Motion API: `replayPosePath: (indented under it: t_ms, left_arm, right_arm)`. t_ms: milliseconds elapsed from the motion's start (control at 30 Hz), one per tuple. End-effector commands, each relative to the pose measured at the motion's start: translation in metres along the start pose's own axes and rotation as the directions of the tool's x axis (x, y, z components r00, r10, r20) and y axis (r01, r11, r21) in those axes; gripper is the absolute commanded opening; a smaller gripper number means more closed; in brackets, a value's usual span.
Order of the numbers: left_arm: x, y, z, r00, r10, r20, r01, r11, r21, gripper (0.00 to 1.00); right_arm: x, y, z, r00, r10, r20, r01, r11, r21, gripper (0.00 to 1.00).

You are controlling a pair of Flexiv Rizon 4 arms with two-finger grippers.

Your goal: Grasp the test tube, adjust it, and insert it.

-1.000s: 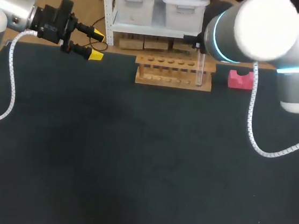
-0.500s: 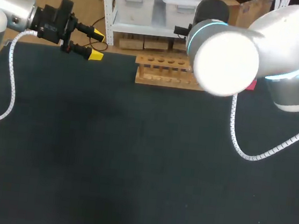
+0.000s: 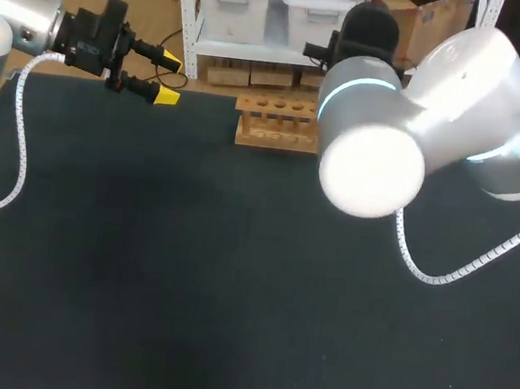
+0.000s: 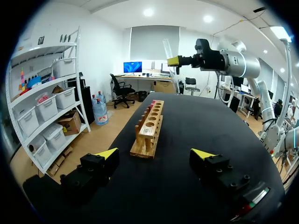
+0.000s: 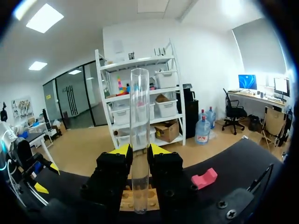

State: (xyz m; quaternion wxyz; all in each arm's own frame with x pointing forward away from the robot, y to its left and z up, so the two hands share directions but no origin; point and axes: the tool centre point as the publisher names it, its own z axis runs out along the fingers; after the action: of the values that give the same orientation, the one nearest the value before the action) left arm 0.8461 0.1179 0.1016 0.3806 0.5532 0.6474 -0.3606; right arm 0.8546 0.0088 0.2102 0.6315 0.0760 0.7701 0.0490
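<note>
One clear test tube (image 5: 139,140), upright, pinched between the yellow-tipped fingers of the right gripper (image 5: 139,150); the jaws press it from both sides, and part of the glass stands above the grip with a good length below. From the left wrist view, tube and gripper hang in the air above the far end of the wooden rack (image 4: 149,133), apart from it, the tube tipped slightly. The head view hides the tube: the right arm (image 3: 390,125) crosses over the rack's right end and covers it. A row of round holes shows along the rack's top. A pink block (image 5: 204,178) lies on the dark table (image 3: 185,271) near one end of the rack. The left gripper (image 3: 168,77) sits well off the rack's left end, jaws spread wide, nothing between them, pointed along the rack's length.
</note>
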Motion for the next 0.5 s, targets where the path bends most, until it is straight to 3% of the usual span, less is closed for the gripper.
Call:
replayPosePath:
  t_ms: [33,500]
  left_arm:
    - [0.0,0.0,0.0,1.0,0.001,0.0,-0.001,1.0,0.001,1.0]
    - [0.0,0.0,0.0,1.0,0.001,0.0,-0.001,1.0,0.001,1.0]
  right_arm:
    - [0.007,0.001,0.012,0.998,0.016,0.061,-0.015,1.0,-0.021,0.0]
    - [0.013,0.002,0.031,0.995,-0.022,0.102,0.025,1.0,-0.02,0.0]
